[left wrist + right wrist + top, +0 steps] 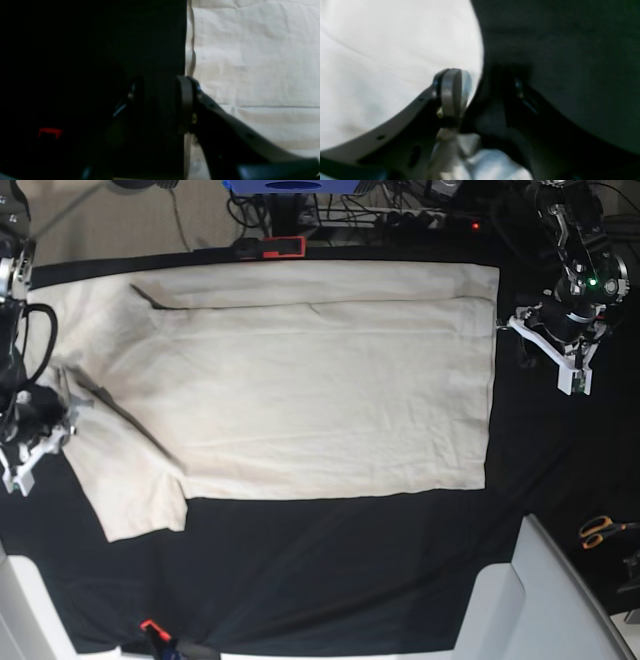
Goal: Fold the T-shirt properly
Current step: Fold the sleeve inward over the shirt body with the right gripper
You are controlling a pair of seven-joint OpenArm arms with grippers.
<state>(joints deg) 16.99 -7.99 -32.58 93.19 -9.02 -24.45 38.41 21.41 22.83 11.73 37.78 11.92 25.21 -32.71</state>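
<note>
The T-shirt [320,395] lies spread flat across the middle of the base view on the black tablecloth [330,570], cream, lightly creased, one long edge folded over along the top and a sleeve hanging toward the lower left. The right gripper [467,100], at the frame's left edge, is partly open at the T-shirt, with cloth bunched between its jaws. The left gripper [160,102], at the hem on the right, has its jaws apart astride that edge; whether it pinches the cloth I cannot tell. Orange-handled scissors [600,530] lie at the far right.
</note>
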